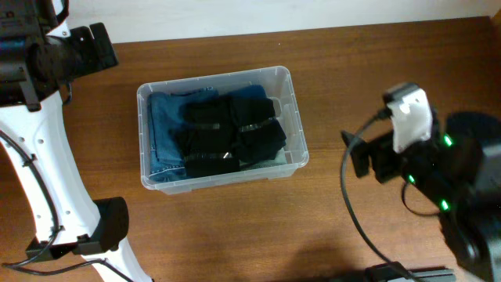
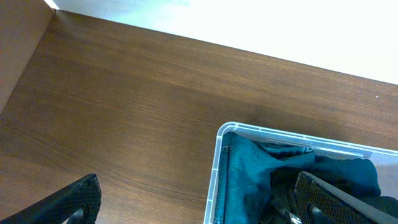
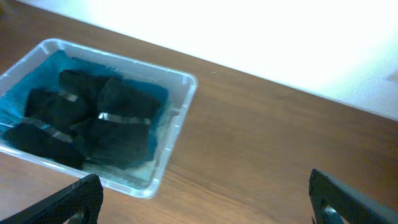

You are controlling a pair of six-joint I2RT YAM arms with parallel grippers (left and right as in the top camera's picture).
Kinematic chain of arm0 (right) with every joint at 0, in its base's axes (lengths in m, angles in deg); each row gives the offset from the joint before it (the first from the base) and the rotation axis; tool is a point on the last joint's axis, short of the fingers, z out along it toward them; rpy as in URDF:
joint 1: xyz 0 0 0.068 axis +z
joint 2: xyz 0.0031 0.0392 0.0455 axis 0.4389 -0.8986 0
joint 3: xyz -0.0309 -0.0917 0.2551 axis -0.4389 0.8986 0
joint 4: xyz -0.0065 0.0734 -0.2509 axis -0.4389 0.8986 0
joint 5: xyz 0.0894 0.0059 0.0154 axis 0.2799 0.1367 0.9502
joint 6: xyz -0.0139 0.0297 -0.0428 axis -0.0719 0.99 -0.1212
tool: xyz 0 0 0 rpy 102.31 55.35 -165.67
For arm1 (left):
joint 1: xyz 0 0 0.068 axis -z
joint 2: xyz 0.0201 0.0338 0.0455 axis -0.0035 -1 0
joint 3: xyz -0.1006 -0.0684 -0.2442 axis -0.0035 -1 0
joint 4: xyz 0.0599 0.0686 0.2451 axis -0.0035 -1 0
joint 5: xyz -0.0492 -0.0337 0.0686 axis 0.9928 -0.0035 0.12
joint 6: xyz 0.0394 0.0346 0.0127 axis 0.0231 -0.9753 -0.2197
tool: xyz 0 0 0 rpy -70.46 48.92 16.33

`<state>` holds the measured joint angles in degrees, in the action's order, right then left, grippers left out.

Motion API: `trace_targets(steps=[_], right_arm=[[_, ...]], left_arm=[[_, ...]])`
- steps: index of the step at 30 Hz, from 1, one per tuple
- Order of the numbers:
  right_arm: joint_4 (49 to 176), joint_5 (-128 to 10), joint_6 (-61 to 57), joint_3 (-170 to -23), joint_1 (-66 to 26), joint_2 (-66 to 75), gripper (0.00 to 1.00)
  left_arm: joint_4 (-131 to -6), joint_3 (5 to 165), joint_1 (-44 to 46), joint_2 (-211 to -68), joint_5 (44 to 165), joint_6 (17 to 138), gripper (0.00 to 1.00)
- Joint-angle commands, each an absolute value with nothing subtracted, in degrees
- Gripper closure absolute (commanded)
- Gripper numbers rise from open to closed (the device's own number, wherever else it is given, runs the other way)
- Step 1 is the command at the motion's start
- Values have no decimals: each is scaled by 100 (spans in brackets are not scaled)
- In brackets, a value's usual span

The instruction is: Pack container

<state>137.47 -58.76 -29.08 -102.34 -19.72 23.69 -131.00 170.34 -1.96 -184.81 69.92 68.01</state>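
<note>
The clear plastic container (image 1: pixel 296 117) stands on the brown table, left of centre. It holds a folded blue cloth (image 1: pixel 163 125) and several black garments (image 1: pixel 231 129). My left gripper (image 2: pixel 199 208) is open and empty, high above the table by the container's left side. In the overhead view the left gripper (image 1: pixel 98 47) is at the top left. My right gripper (image 3: pixel 205 199) is open and empty, above bare table to the right of the container (image 3: pixel 180 121). In the overhead view the right gripper (image 1: pixel 358 160) is right of the container.
Brown wooden table (image 1: pixel 329 70) with a pale wall at its far edge. The left arm's white links (image 1: pixel 39 172) run down the left side. A black cable (image 1: pixel 352 211) loops by the right arm.
</note>
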Motion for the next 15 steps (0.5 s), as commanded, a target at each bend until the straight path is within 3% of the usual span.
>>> trace_targets(steps=[1,6,15], right_arm=[[13766,-6409,-3098,-10129,-2014,2830,2],[13513,-6221,-2983,-9061,-2193,3844,2],[12077,-5913,-2506,-5793,-2727,5965,2]], left_arm=[[-13102,17049,-225,-18463,7012,6851,1],[-13102,17049,-225,-18466,7014,6851,1],[-13102,17049,-225,-18466,7012,6851,1]])
